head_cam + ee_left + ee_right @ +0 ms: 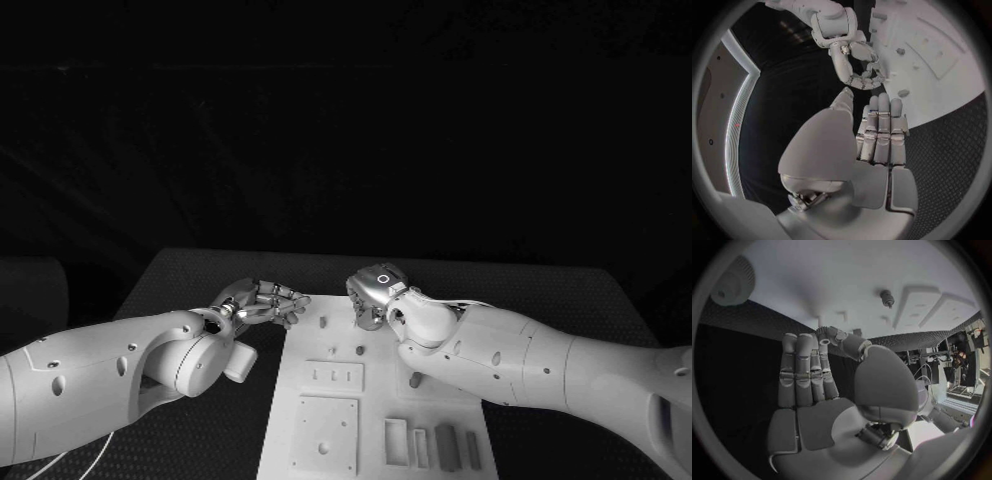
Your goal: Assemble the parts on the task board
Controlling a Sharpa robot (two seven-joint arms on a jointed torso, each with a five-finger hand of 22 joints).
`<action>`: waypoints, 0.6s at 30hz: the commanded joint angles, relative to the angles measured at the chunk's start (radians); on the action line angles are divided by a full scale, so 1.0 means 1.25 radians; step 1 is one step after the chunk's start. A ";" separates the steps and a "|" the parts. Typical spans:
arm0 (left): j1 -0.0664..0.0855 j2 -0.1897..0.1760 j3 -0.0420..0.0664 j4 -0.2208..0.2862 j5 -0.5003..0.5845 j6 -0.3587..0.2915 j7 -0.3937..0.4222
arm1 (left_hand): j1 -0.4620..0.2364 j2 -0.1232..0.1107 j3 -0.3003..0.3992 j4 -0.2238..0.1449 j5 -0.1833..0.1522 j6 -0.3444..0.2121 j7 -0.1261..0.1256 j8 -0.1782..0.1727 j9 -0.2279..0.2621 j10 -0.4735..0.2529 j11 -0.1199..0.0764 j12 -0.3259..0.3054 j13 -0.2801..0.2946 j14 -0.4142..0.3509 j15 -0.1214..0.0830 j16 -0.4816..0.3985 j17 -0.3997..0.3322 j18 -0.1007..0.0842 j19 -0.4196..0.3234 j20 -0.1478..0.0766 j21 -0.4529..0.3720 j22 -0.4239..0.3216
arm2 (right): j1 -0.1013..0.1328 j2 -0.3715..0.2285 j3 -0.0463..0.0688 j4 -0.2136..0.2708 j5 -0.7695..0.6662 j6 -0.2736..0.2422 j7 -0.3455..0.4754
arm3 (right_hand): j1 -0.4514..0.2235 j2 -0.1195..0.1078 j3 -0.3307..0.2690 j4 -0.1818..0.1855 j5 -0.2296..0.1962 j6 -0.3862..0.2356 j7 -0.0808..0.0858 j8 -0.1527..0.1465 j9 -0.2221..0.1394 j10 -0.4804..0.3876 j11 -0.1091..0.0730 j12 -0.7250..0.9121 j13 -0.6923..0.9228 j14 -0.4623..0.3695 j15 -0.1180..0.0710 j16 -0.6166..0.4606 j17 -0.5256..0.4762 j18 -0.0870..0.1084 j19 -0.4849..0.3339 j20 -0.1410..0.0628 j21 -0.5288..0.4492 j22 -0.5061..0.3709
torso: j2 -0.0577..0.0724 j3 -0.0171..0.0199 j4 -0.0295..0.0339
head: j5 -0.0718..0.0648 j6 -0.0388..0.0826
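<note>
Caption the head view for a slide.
Both hands, left hand and right hand, empty, are at the far end of the task board.

Board [329, 420]: white. Parts [446, 447] at its near right corner: grey. Worktop [577, 300]: black, fine dotted texture. Arms [87, 380]: white. Left hand [264, 302] and right hand [374, 293]: silver.

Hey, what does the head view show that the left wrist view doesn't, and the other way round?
Head view: the grey parts lined up at the task board's near end. Left wrist view: the left hand's palm, fingers straight and together, holding nothing. Both: the board and the right hand with fingers curled at its far end.
</note>
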 commanded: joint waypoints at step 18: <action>0.001 0.006 0.001 -0.013 0.018 0.016 0.006 | -0.003 0.006 -0.008 0.001 -0.004 0.001 0.002 -0.006 0.002 0.005 0.001 -0.006 0.002 0.003 0.002 -0.006 0.003 0.014 -0.007 0.002 0.006 0.012 | -0.001 0.007 0.000 -0.007 0.012 0.033 0.020 | 0.007 0.001 0.006 0.002 0.002 0.004 0.000 0.001 0.001 0.009 -0.001 0.001 0.000 0.000 -0.006 0.006 0.002 0.017 -0.004 -0.004 0.007 0.019 | 0.001 0.0003 0.0003 | 0.001 -0.008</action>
